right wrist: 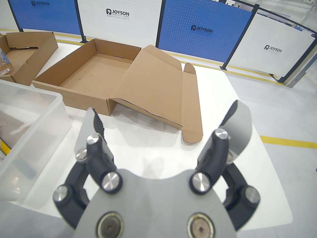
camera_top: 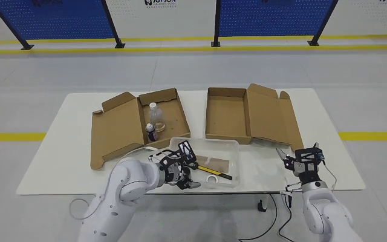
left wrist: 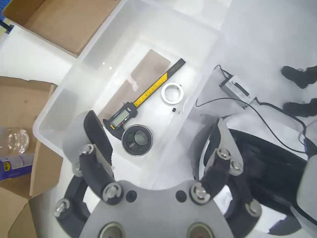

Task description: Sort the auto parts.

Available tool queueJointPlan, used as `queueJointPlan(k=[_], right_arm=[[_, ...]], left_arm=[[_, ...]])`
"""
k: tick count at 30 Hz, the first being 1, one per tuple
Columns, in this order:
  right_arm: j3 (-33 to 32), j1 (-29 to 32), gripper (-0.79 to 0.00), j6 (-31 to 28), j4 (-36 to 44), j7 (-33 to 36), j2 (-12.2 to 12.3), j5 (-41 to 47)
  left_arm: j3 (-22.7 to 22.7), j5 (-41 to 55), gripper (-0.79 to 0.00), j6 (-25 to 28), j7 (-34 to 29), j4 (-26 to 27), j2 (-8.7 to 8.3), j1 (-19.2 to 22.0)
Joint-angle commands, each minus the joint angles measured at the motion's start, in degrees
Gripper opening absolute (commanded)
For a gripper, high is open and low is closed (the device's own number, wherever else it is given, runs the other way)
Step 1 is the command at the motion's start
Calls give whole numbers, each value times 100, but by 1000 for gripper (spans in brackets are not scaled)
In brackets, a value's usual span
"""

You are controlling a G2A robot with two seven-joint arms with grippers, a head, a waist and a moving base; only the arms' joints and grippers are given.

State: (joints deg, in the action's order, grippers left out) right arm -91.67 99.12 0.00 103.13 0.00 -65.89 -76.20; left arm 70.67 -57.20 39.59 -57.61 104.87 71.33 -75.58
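Observation:
A clear plastic bin (camera_top: 205,141) (left wrist: 173,8) stands at the table's front edge. It holds a yellow-and-black digital caliper (left wrist: 148,92) (camera_top: 213,172), a white ring (left wrist: 172,92), a black cylindrical part (left wrist: 137,139) and a tiny black piece (left wrist: 174,110). My left gripper (left wrist: 156,125) (camera_top: 181,164) hangs open over the bin's near left end, above the black cylindrical part, holding nothing. My right gripper (right wrist: 164,110) (camera_top: 300,158) is open and holds nothing, above the table's front right corner, right of the bin (right wrist: 32,125).
Two open cardboard boxes lie behind the bin. The left box (camera_top: 121,130) (left wrist: 14,100) holds a clear bottle (camera_top: 156,115) and a purple-labelled bottle (camera_top: 150,131). The right box (camera_top: 227,115) (right wrist: 99,75) has its lid flap (right wrist: 161,87) spread toward my right gripper.

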Motion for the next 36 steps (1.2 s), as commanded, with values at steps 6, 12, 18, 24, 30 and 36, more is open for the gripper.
queueJointPlan(k=[6,12,18,24,30,36], right_arm=[[0,0,0,0,0,0,0,0],[0,0,0,0,0,0,0,0],[0,0,0,0,0,0,0,0],[0,0,0,0,0,0,0,0],[0,0,0,0,0,0,0,0],[0,0,0,0,0,0,0,0]], left_arm=[[4,-74,0,-7,83,5,1,-12],[4,-74,0,-7,83,5,1,-12],[65,141,0,7,229,-81,-30,145],[103,1223,0,46,-656,-540,-92,819],[-491,1767,-123,-346,-1055,-1253,-219,1594],[-1321,2134,-394,-498,-1207,-1903,-343,2222]])
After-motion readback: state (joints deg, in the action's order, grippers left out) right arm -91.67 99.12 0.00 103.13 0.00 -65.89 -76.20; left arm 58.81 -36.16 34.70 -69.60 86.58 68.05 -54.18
